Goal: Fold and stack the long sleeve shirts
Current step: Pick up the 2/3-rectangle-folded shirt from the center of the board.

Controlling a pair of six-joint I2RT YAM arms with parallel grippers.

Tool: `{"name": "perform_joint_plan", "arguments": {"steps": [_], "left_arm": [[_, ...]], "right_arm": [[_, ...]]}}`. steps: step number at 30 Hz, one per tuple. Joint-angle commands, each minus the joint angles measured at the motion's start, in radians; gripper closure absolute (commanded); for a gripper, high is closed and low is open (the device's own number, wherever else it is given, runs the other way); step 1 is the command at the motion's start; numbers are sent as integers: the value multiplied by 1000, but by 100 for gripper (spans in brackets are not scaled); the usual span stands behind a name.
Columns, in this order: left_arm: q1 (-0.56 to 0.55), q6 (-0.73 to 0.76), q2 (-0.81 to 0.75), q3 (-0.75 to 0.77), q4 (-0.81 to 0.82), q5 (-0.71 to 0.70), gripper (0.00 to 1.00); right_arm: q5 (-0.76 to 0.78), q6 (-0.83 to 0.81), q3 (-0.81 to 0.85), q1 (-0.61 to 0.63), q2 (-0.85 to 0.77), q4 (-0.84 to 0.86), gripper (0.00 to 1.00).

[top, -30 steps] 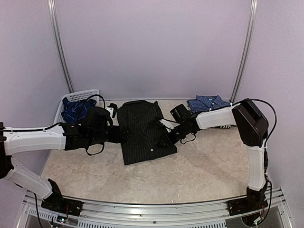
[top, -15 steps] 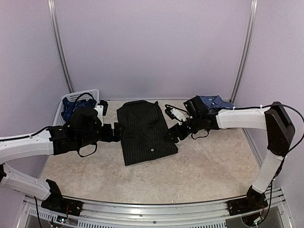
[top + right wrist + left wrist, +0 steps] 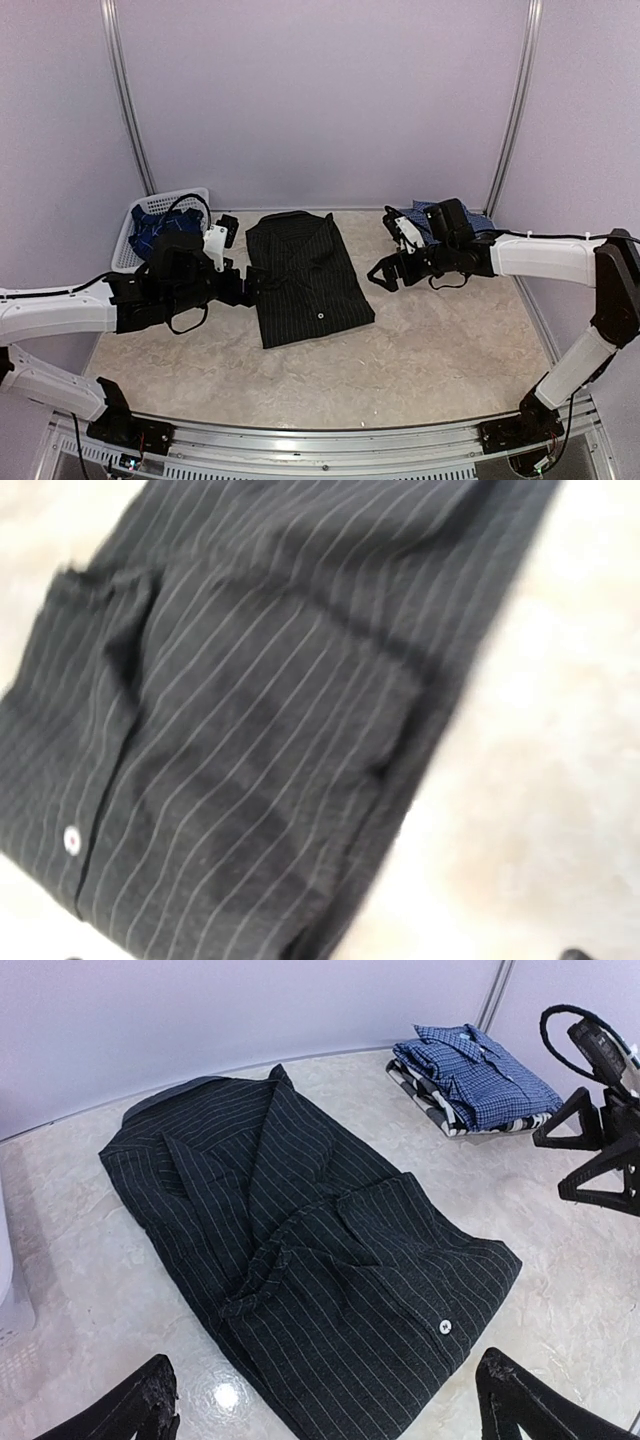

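Black pinstriped shirt (image 3: 305, 275) lying folded; right jaws releasing it, spreading wide, retreating toward 3 o'clock; left jaws spread at 9 o'clock. Fold seemingly finishing, stacking remaining.

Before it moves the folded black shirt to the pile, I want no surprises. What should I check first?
1. Left claw open, empty: ok.
2. Right claw open, clear of cloth: ok.
3. Black pinstriped shirt folded, flat on table: ok.
4. Blue checked shirt folded neatly, far right: ok.
5. Dark blue shirt crumpled in basket, unfolded: not ok.
6. Black shirt's sleeves tucked underneath: cannot tell.
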Motion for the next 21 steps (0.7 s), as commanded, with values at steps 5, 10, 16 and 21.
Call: {"name": "perform_joint_plan", "arguments": {"steps": [5, 10, 16, 21], "left_arm": [[-12, 106, 101, 36, 64, 80, 1], [-20, 136, 156, 58, 60, 95, 1], [-65, 242, 216, 74, 30, 133, 1], [-121, 351, 349, 198, -133, 34, 2]], "right_arm": [[-76, 111, -115, -85, -127, 136, 0], [-182, 106, -102, -108, -126, 129, 0], [-193, 84, -71, -110, -102, 110, 0], [-199, 98, -110, -110, -75, 154, 0]]}}
